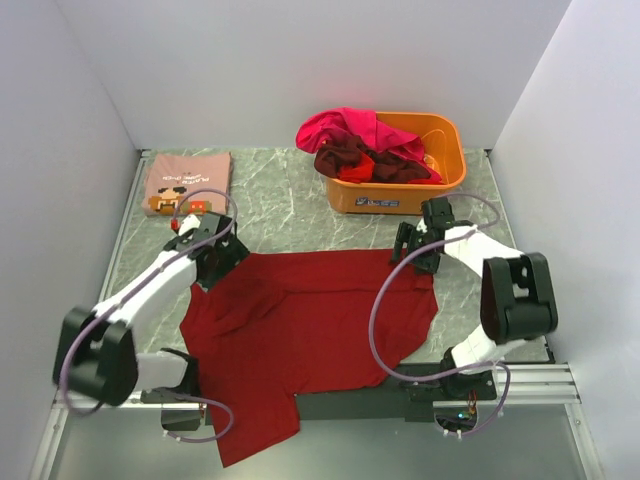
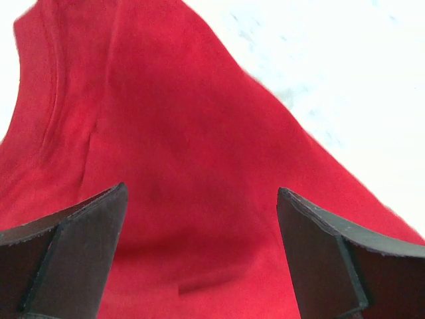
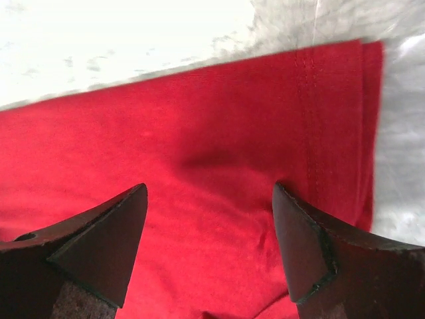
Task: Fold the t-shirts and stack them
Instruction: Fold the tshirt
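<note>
left jaws and right jaws both spread, empty, above far corners of dark red t-shirt (image 1: 300, 320) lying on tabletop (image 1: 290, 205); its near end seems to overhang the edge, could snag and skew the fold.

Top external view: lighting is diffuse and even, from overhead. The white walls (image 1: 300, 70) are bright without clipping. Shadows are soft; creases in the dark red t-shirt (image 1: 300, 330) show as mild shading. Focus is mostly sharp, but the left arm is blurred.

Left wrist view: the table (image 2: 345, 80) is overexposed to near-white from 12 to 3 o'clock, and its veining is almost lost. The cloth is slightly soft. The left end effector (image 2: 201, 188) renders dark, with a shadow on the cloth beneath.

Right wrist view: the table is blown out at 11 o'clock. Hem stitching at 2 o'clock is legible. The right end effector (image 3: 209, 186) is dark.
</note>
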Controlling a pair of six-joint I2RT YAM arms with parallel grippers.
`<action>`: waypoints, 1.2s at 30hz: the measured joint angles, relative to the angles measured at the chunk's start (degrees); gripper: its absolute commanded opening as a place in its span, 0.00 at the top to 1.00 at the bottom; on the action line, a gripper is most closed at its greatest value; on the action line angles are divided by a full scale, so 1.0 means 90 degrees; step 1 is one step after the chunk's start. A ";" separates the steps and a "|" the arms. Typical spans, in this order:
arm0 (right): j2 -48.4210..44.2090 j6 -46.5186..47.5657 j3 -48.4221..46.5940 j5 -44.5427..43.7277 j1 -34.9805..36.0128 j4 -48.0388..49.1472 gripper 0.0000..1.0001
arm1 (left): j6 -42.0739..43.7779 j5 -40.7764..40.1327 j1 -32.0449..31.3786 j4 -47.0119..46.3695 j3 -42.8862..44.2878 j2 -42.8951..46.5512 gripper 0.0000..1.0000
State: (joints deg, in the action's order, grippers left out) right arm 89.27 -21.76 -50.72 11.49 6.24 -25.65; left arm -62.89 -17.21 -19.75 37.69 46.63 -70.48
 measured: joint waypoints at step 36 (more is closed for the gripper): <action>0.1826 0.0418 -0.1931 -0.0556 -0.0435 0.0049 0.19 | 0.1239 -0.0061 0.0646 -0.1491 0.2397 -0.3978 0.01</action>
State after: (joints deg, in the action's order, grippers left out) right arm 105.71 -18.00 -68.10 6.48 2.33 -25.21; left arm -51.75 -17.76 -13.93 24.27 68.20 -106.28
